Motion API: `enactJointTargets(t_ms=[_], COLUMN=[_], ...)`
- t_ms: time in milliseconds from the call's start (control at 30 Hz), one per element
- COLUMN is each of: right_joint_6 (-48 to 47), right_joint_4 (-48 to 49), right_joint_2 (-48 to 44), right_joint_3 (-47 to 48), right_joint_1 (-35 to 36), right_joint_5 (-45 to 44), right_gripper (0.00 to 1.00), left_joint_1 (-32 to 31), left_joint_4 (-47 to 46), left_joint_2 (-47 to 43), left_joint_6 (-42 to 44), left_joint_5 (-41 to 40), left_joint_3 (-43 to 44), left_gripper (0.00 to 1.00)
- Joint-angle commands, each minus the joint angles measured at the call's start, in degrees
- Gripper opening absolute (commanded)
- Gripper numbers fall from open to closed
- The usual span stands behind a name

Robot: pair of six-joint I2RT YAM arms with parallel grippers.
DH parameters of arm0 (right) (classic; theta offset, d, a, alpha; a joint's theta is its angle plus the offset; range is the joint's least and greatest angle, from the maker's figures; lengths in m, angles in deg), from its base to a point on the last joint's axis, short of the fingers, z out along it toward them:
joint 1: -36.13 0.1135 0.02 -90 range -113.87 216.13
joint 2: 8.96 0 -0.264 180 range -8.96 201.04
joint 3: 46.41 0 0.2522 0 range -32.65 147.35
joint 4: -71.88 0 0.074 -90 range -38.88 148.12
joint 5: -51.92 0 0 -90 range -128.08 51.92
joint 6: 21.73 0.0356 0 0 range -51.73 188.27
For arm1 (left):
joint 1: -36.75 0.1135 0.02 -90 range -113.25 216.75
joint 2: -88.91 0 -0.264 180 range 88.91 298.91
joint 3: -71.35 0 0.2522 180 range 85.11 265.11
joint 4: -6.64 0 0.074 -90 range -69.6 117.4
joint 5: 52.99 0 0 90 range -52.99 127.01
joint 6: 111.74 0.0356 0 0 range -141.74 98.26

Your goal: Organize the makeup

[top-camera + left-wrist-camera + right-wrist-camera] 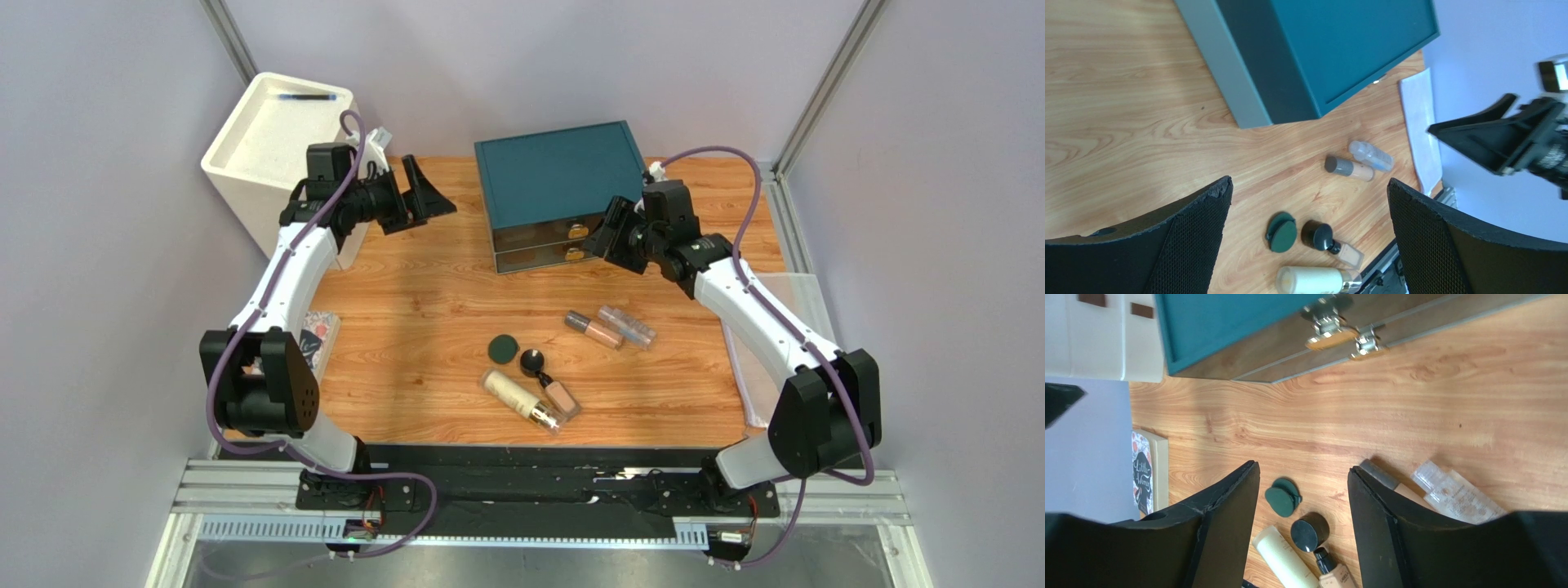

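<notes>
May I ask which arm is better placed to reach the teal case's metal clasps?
Right, likely: the right gripper hangs open at the teal case front, metal clasps just ahead; the left gripper sits off its left side.

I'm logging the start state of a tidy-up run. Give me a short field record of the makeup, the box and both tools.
loose items: six, all on the table
near group: green compact, black jar, cream bottle, beige tube
far pair: grey-capped tube, clear tube, side by side
teal box: far centre, drawers look shut
left tool: open, empty, raised
right tool: open, empty, by the box front
book: left table edge
</notes>
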Motion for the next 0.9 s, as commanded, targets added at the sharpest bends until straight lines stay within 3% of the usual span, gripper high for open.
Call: enactJointTargets(t_ms=[0, 133, 200, 300, 333, 433, 667, 867], right_joint_6=[6.1, 9.8, 10.9, 14.0, 14.8, 16.8, 19.7, 22.6], right_joint_4=[7.0, 12.0, 12.9, 16.8, 17.8, 21.0, 24.8, 30.2], right_joint_2=[1.2, 4.3, 6.1, 8.5, 9.1, 11.7, 15.7, 17.5], right_joint_3=[-4.5, -6.1, -5.9, -6.2, -6.2, -5.1, -2.0, -1.5], right_joint_1=[-0.9, -1.9, -2.2, -3.3, -3.7, -4.4, -4.6, -4.6], right_joint_5=[2.1, 4.3, 4.7, 5.8, 6.4, 7.7, 6.6, 9.7], right_gripper=[0.61, 0.61, 0.61, 0.60, 0.60, 0.58, 0.53, 0.49], left_joint_1=[-0.4, -1.5, -2.4, -3.7, -4.2, -6.6, -12.9, -14.5], left_joint_4=[-8.3, -9.4, -9.6, -9.3, -9.3, -7.8, 6.0, 9.6], left_joint_2=[0.4, 2.3, 3.3, 6.3, 8.2, 11.2, 20.7, 26.6], left_joint_6=[-3.5, -4.3, -4.3, -5.7, -6.0, -6.2, -1.1, -1.1], left_joint_5=[6.2, 8.6, 9.2, 11.3, 11.9, 12.1, 3.9, 1.4], left_joint_3=[0.4, 4.3, 5.8, 10.4, 11.4, 15.6, 29.8, 35.2], left_gripper=[1.00, 0.98, 0.93, 0.50, 0.26, 0.03, 0.00, 0.00])
